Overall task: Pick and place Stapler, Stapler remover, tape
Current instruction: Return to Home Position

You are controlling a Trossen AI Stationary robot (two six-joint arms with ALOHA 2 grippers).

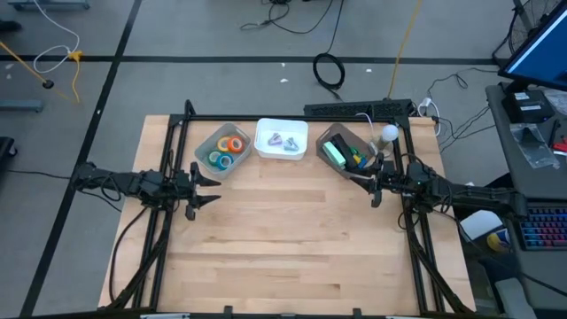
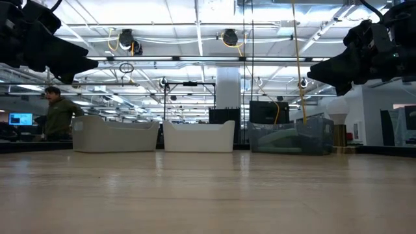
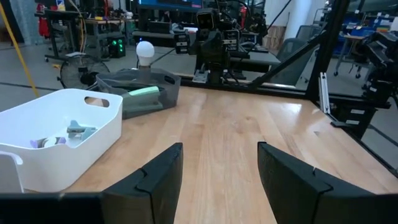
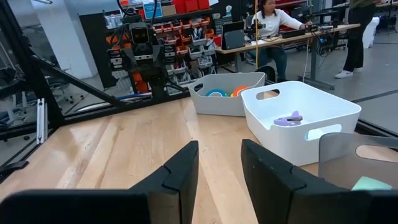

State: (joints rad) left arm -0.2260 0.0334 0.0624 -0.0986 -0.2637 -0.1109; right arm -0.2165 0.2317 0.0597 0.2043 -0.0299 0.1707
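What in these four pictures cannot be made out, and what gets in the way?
- Low view: walls of the gray bin and white bin hide their contents.
- Same view: left hand and right hand are dark shapes; finger spacing unreadable.
- High view: the pale items in the white bin are too small to identify.
- Right wrist view: the gray bin's rim hides most tape rolls; the edge crops the dark bin.

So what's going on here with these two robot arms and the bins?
Nothing is being handled right now. The left claw and right claw hover open and empty at either side of the table. Three bins stand along the back: the left gray bin holds the tape rolls, the white bin holds small purplish pieces, and the right gray bin holds a green item. The sorting looks finished.
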